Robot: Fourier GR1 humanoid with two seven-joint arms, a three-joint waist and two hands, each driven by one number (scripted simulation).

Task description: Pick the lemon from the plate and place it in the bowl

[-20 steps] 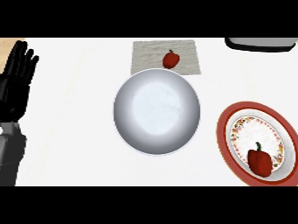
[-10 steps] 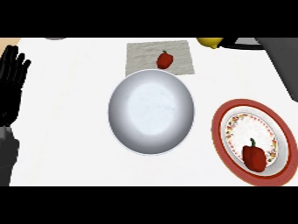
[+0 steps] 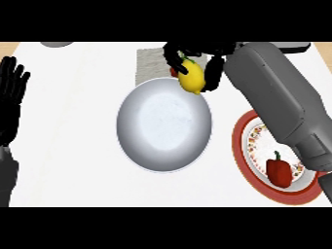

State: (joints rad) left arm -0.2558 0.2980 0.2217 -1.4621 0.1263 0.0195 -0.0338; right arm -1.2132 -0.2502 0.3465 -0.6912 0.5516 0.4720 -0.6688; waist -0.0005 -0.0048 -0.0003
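The right forearm (image 3: 283, 102) rises from the lower right edge and slants across the counter (image 3: 67, 146) to the far middle. The bowl (image 3: 161, 126) lies at centre; a red-rimmed plate (image 3: 239, 146) holding a red pepper (image 3: 278, 168) sits just to its right. The left hand (image 3: 2, 107) rests at the left edge, fingers straight and pointing up. The right hand (image 3: 201, 49) hangs with its fingers (image 3: 214, 75) curled round the lemon (image 3: 191, 79). The lemon is over the bowl's far rim, off the plate, its long axis near upright in the view, lower tip towards the bowl. A grey cloth (image 3: 148, 65) lies beyond.
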